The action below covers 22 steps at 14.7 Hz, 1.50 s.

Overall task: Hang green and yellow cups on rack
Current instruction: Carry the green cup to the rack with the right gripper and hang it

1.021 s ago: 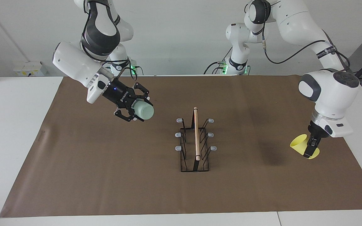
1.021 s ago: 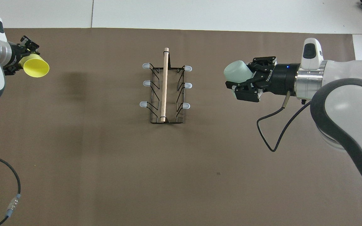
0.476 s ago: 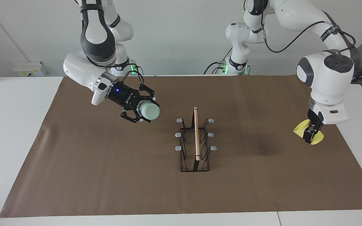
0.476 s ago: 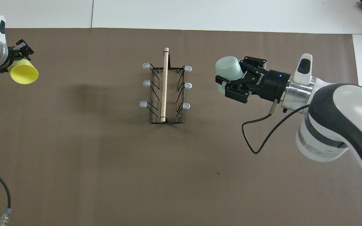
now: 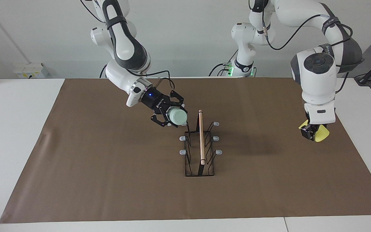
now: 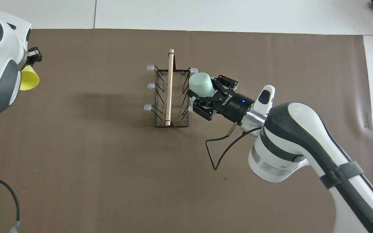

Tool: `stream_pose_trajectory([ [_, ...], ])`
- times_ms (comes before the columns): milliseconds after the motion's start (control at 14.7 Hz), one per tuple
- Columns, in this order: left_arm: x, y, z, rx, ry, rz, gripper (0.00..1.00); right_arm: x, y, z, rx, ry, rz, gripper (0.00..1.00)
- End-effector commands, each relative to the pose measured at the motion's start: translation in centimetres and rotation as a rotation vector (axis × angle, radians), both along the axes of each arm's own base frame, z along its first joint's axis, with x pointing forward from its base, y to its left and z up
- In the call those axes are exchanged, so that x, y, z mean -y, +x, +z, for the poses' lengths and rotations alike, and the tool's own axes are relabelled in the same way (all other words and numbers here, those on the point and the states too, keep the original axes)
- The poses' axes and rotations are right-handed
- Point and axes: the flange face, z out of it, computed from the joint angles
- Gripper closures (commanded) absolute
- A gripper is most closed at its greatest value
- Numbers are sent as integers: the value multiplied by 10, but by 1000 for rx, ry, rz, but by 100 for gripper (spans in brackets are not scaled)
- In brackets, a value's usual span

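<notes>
trouble could come if the green cup (image 5: 177, 116) meets a prong tip off-centre: the rack (image 5: 200, 145) looks light and might tip or slide. the right gripper (image 5: 172, 118) is clenched on that cup, held over the rack's prongs on the right arm's side, its long axis tilted, closed base up and toward the rod handle (image 5: 201, 137). the left gripper (image 5: 311, 133) grasps the yellow cup (image 5: 320, 134) in the air over the mat (image 5: 108, 180) at the left arm's end, well apart from the rack; its pointing i can't quite make out.
</notes>
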Motion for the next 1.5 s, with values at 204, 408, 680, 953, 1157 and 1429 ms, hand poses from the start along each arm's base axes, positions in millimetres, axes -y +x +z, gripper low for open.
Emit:
stream_pose_trajectory([
  [204,33,-20,16,-46,226,-75,100,-23,-15,-50,9,-39,-49,100],
  [408,46,-24,18,-56,307,-99,100,-29,-20,-55,-5,-34,-63,100],
  [680,58,-28,21,-17,352,-66,100,-28,-21,-56,-10,-36,-70,100],
  [953,91,-41,25,88,353,55,100,-32,-24,-97,26,-44,-55,100],
  [1157,104,-50,22,133,346,125,100,-45,-27,-144,73,-31,-78,100],
  [1429,123,-60,22,221,333,246,100,-38,-31,-154,39,-73,-91,100],
])
